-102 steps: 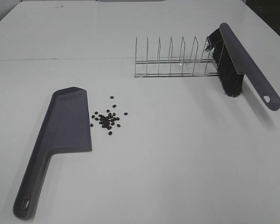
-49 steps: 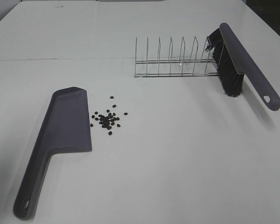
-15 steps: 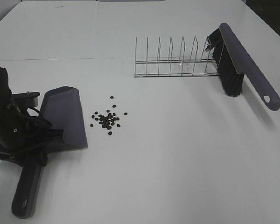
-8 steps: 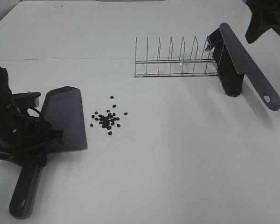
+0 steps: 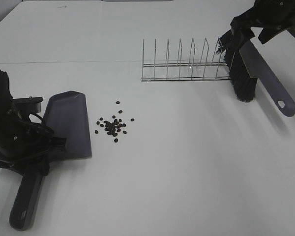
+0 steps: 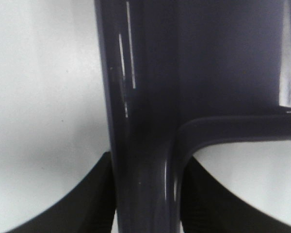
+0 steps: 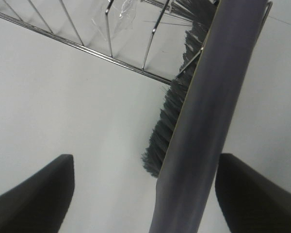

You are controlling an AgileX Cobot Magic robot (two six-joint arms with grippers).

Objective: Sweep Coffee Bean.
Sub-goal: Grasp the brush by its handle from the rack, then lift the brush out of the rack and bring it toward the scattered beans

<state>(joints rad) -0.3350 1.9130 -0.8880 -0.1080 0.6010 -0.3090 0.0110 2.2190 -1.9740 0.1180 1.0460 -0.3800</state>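
A robotics lab bench: plain white table (image 5: 187,187), black robot arm (image 5: 7,128), staged wire rack (image 5: 182,64).

A white table (image 5: 187,167) carries a loose scatter of coffee beans (image 5: 113,125) near its centre, a grey dustpan (image 5: 69,123) just beside them at nine o'clock, and a wire rack (image 5: 184,63) at two o'clock (a dark-bristled brush (image 5: 242,81) leans on its three-o'clock end, bristles touching the tabletop).

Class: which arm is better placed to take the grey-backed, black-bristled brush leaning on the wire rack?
Right. The right gripper hangs open astride the grey-backed, black-bristled brush, while the left gripper is shut on the handle of the grey plastic dustpan.
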